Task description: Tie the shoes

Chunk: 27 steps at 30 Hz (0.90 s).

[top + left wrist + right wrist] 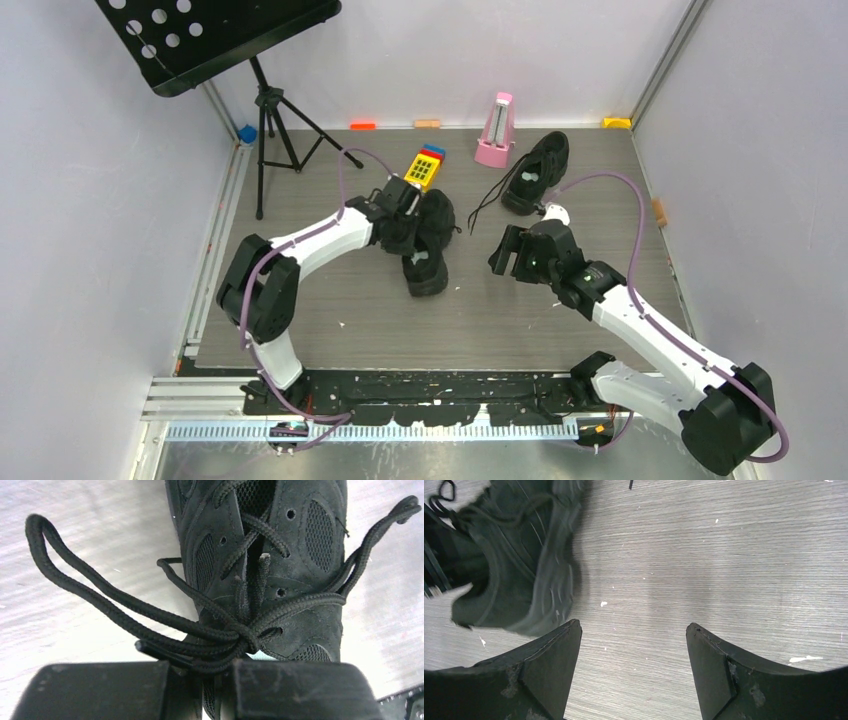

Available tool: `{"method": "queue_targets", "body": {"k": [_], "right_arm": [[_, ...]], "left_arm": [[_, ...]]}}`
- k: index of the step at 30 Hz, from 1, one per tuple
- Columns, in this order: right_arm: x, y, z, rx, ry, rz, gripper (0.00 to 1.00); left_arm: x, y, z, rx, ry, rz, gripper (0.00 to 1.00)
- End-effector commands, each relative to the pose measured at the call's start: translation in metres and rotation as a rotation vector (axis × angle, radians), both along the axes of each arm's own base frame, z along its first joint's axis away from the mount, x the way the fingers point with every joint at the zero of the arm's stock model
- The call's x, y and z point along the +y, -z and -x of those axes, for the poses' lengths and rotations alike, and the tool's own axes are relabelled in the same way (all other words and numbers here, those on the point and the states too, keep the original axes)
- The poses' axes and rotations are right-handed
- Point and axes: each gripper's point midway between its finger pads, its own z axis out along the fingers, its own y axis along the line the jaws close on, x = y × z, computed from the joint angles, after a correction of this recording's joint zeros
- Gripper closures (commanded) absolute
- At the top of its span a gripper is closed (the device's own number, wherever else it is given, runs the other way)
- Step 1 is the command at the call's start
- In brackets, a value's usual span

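A grey wood-grain worktop (330,320) is boxed in by pale lilac walls (420,60). My left fingers (100,692) are pinched nearly together on the laces (200,652) of the near shoe (428,262), right at the base of the knot (240,640) — strands run into the narrow gap between them. Two loops spread from that knot: a long loop (55,560) lies out across the worktop on one side, and a shorter loop (380,530) on the other. The bow looks formed, so I judge the step in hand to be moving the tied shoe aside. My right fingers (549,675) are spread wide and hold nothing, hovering over the worktop just beside the near shoe. The far shoe (537,168) sits well apart toward the back wall, near a pink metronome (495,130), with its loose lace (487,205) trailing. The next move calls for a gentle release — without dragging a loop back through — then both arms going over to the far shoe.
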Motion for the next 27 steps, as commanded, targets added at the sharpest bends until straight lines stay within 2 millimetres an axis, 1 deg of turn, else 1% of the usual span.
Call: {"method": "queue_targets", "body": {"k": [1,4,5,9,11,12,15,16,17,18,20,21,23,24,25,26,27], "right_arm": [[0.006,-0.015,-0.01,-0.034,-0.019,-0.022,0.19],[0.004,-0.014,-0.011,-0.033,-0.014,-0.019,0.19],[0.004,-0.013,-0.011,-0.03,-0.013,-0.019,0.19],[0.003,-0.015,-0.013,-0.03,-0.01,-0.021,0.19],[0.002,-0.015,-0.013,-0.033,-0.004,-0.022,0.19],[0.0,-0.016,-0.014,-0.035,0.004,-0.02,0.18],[-0.01,-0.02,-0.017,-0.046,0.049,0.003,0.13],[-0.016,-0.023,-0.019,-0.058,0.066,0.017,0.12],[-0.021,-0.027,-0.022,-0.076,0.083,0.03,0.11],[-0.025,-0.032,-0.025,-0.094,0.097,0.039,0.1],[-0.034,-0.042,-0.032,-0.125,0.121,0.057,0.1],[-0.039,-0.047,-0.035,-0.14,0.134,0.067,0.1],[-0.05,-0.058,-0.043,-0.174,0.18,0.095,0.1],[-0.058,-0.064,-0.048,-0.194,0.21,0.116,0.1],[-0.068,-0.07,-0.052,-0.215,0.243,0.145,0.1],[-0.08,-0.073,-0.056,-0.232,0.29,0.184,0.08],[-0.1,-0.077,-0.06,-0.252,0.375,0.24,0.05]], "left_arm": [[0.034,-0.032,-0.059,-0.13,-0.107,-0.03,1.0],[0.051,-0.043,-0.08,-0.166,-0.151,-0.043,1.0],[0.055,-0.043,-0.085,-0.162,-0.161,-0.052,1.0],[0.067,-0.053,-0.111,-0.207,-0.2,-0.079,1.0],[0.069,-0.054,-0.124,-0.226,-0.211,-0.084,0.99],[0.069,-0.054,-0.129,-0.227,-0.213,-0.084,0.91],[0.067,-0.054,-0.134,-0.213,-0.204,-0.092,0.59],[0.068,-0.056,-0.134,-0.213,-0.202,-0.094,0.52],[0.069,-0.058,-0.131,-0.213,-0.201,-0.094,0.46],[0.071,-0.065,-0.127,-0.222,-0.201,-0.091,0.41],[0.076,-0.078,-0.118,-0.241,-0.199,-0.084,0.34],[0.079,-0.09,-0.112,-0.262,-0.2,-0.074,0.3],[0.088,-0.101,-0.097,-0.286,-0.206,-0.074,0.18],[0.095,-0.108,-0.091,-0.31,-0.216,-0.07,0.12],[0.105,-0.114,-0.085,-0.331,-0.236,-0.069,0.02],[0.116,-0.12,-0.08,-0.351,-0.266,-0.059,0.01],[0.129,-0.121,-0.077,-0.36,-0.303,-0.045,0.0]]}}
